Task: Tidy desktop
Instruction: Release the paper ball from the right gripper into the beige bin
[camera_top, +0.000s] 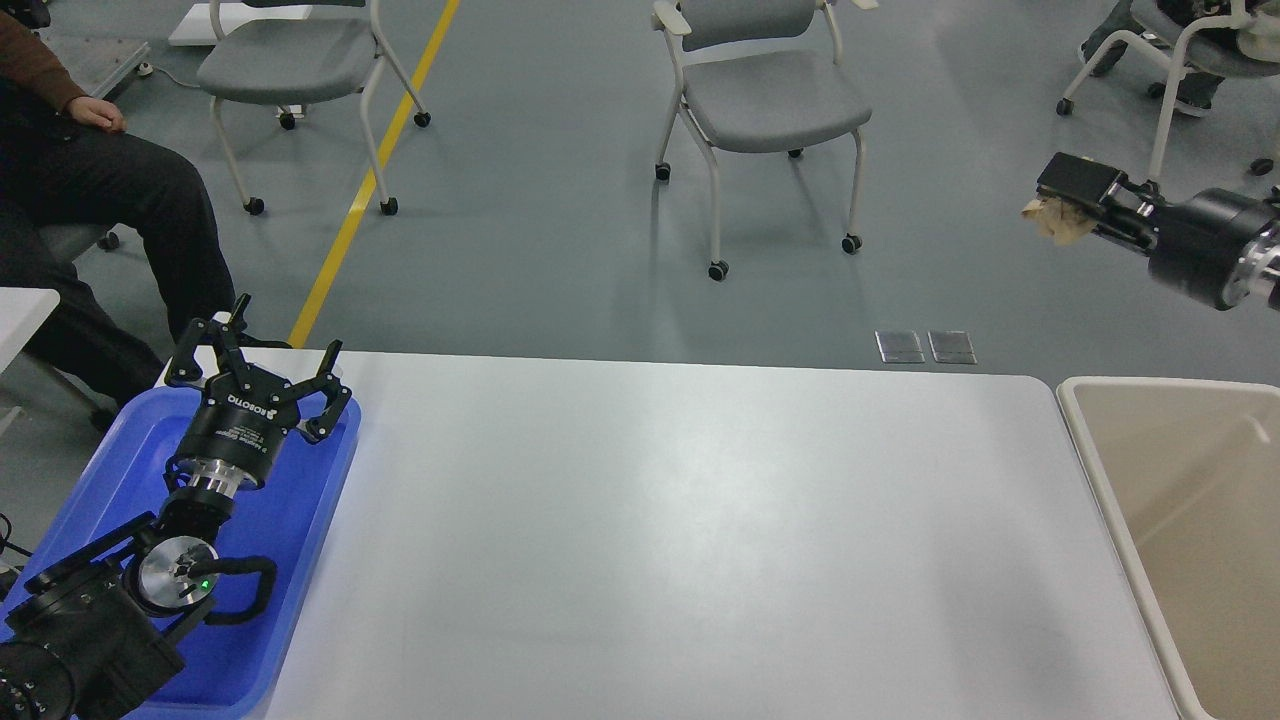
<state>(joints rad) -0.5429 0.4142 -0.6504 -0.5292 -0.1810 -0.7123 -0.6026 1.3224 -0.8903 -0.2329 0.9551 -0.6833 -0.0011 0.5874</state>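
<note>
The desktop (660, 540) is a wide white tabletop with rounded corners, and no loose item shows on it. My right gripper (1065, 195) is raised high at the upper right, above the bin's far end, and is shut on a small crumpled tan scrap (1052, 218). My left gripper (262, 362) is open and empty above the far end of the blue tray (300, 540).
A beige bin (1180, 480) stands against the table's right end. The blue tray lies at the left end under my left arm. Grey chairs (770, 100) stand on the floor behind the table. A seated person (90, 190) is at the far left.
</note>
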